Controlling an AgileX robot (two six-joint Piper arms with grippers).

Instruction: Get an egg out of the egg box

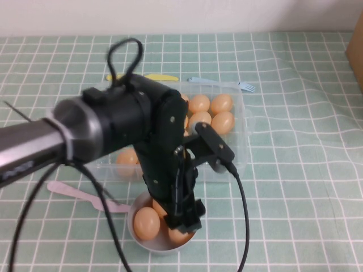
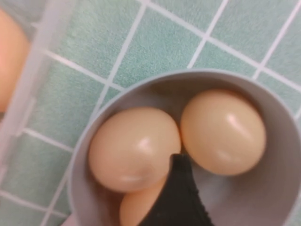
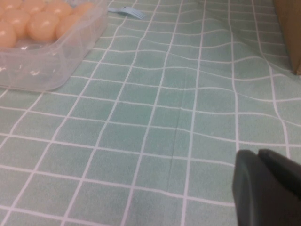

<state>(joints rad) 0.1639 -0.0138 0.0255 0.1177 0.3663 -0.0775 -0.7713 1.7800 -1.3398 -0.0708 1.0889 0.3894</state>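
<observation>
The egg box [image 1: 243,144] is a clear plastic tray behind my left arm, with several tan eggs [image 1: 222,122] in its right cells and one egg [image 1: 127,157] at its left. My left gripper [image 1: 187,218] hangs low over a round grey bowl [image 1: 135,237] in front of the box. In the left wrist view the bowl [image 2: 282,197] holds three eggs [image 2: 134,148]. One black finger [image 2: 181,193] rests beside them, and nothing is between the jaws. My right gripper [image 3: 263,162] is shut and empty over bare tablecloth, out of the high view.
A pink spoon [image 1: 74,192] lies left of the bowl. A yellow knife [image 1: 156,77] and a blue fork [image 1: 227,84] lie behind the box. A cardboard box [image 1: 357,45] stands at the far right. The left arm's cable [image 1: 244,215] trails past the bowl.
</observation>
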